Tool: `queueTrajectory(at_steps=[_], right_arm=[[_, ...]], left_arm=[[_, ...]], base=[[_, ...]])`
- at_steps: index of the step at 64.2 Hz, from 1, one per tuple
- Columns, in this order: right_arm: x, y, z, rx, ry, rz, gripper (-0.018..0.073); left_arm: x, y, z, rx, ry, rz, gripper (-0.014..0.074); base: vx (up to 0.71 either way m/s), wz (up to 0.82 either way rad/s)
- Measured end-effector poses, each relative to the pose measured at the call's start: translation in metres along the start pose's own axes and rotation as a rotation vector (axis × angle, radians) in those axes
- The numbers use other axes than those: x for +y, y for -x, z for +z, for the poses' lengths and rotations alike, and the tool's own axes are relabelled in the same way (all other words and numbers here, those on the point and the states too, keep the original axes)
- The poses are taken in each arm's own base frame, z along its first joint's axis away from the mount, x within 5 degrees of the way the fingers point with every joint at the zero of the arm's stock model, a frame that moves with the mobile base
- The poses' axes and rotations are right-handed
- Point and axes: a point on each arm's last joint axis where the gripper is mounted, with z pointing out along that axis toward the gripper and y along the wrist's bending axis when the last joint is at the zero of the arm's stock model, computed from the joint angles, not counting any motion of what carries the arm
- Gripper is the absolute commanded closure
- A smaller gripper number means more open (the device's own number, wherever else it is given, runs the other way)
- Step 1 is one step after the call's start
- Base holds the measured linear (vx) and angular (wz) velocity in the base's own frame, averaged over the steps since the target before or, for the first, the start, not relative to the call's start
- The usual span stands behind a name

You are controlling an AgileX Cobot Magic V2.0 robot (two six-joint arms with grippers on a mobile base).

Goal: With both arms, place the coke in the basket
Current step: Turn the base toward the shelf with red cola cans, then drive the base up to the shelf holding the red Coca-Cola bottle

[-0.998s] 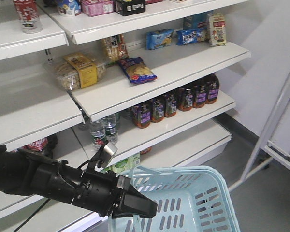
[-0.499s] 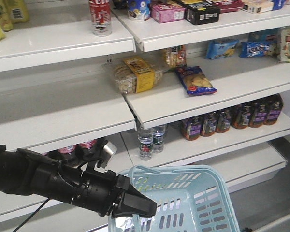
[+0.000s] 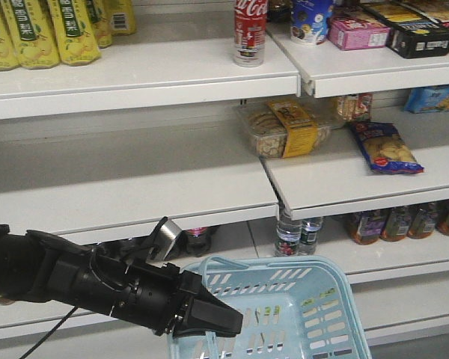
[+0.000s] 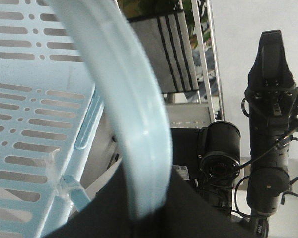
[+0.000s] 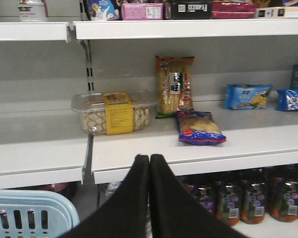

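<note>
White Coca-Cola script, top cropped, on red coke [image 3: 250, 31], upper shelf [image 3: 135, 75]. Other package and bottle labels too blurred to read.

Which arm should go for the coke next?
Likely right. The left gripper holds the basket by its handle; the right gripper is empty, jaws shut, facing the shelves below the coke.

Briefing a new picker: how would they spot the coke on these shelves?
Look at the top shelf, above the blue basket. Near its right end stands the coke. It is the one slim red container with white script, unlike the yellow bottles leftward.
</note>
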Motion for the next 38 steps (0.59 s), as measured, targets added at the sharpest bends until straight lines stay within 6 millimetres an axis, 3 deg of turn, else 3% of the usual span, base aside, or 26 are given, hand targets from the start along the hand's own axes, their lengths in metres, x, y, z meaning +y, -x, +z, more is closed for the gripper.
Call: queueTrajectory(at_steps=[38], right_arm=[[0.0000,0.0000,0.0000,0.000,0.000,0.000,0.0569]], left_arm=[[0.0001,0.0000,0.0000,0.000,0.001,0.000,0.0602]], base=[[0.07,0.27]])
